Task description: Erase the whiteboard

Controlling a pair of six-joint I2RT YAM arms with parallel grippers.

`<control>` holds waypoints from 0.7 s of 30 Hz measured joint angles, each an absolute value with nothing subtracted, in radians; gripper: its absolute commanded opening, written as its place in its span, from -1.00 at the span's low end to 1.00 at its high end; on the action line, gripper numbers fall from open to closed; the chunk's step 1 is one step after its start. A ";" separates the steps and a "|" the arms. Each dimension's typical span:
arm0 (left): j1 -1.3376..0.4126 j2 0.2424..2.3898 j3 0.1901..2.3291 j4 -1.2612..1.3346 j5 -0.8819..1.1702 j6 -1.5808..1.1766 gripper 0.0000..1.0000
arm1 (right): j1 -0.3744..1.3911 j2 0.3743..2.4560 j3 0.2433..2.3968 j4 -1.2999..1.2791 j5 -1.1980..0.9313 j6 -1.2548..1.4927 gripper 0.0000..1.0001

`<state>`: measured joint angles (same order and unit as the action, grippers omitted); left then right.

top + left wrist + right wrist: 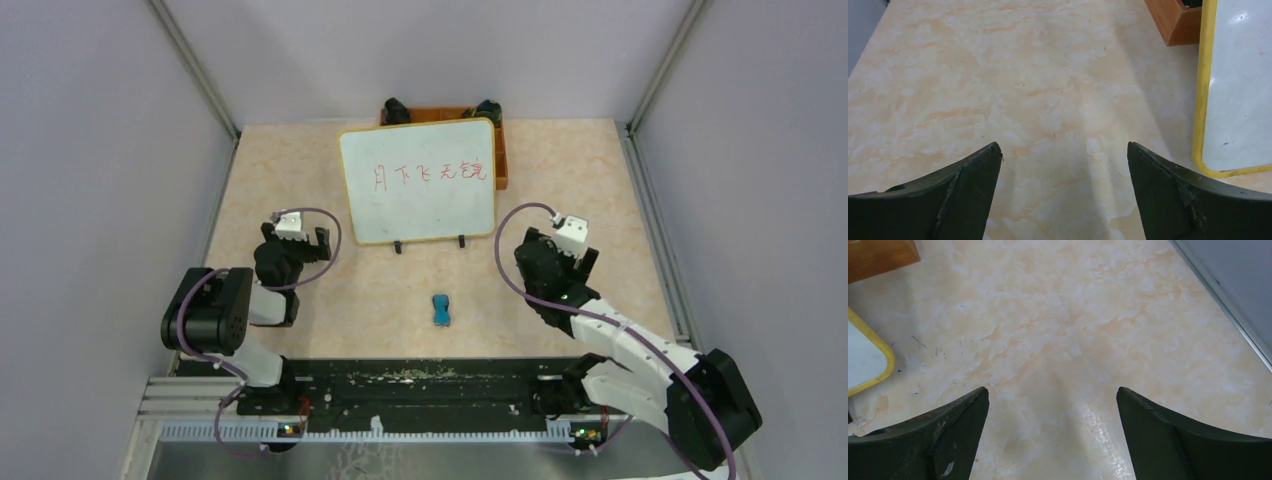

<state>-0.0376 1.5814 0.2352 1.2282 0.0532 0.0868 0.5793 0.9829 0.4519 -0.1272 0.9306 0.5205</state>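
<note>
Worktop (300,160) of pale beige, marble-patterned laminate fills the floor of a grey-walled cell. On its far middle part sits the large white rectangular whiteboard (417,185) with rounded corners and a thin yellowish frame. Its far right corner overlaps the rectangular orange tray (502,160) behind it in the top view; whether the board leans on the tray cannot be told.

The two black and white arms reach forward from the near edge, one on each side of the whiteboard. The left end effector (297,238) hovers just beside the board's near left corner with its dark fingers spread wide and nothing between them. Its wrist view shows bare worktop between the tips (1063,146), the whiteboard's frame (1238,90) at the right and a tray corner (1178,22) beyond it. The right end effector (560,252) hovers near the board's near right corner, likewise wide and empty (1052,389). Its wrist view has a rounded board corner (860,357) at the left.

A small blue block (441,309) lies on the worktop between the arms, nearer than the board and apart from both end effectors. Red handwritten characters (428,173) run in one row across the board's upper half. Two small black feet (398,247) stick out at its near edge.
</note>
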 measured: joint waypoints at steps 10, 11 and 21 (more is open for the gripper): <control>-0.038 1.581 0.235 1.228 0.053 0.087 1.00 | 0.579 0.983 0.452 -0.142 0.945 0.538 0.98; -0.038 1.581 0.235 1.228 0.053 0.087 1.00 | 0.579 0.984 0.452 -0.141 0.945 0.535 0.98; -0.038 1.581 0.235 1.228 0.053 0.087 1.00 | 0.579 0.963 0.440 -0.102 0.857 0.501 0.42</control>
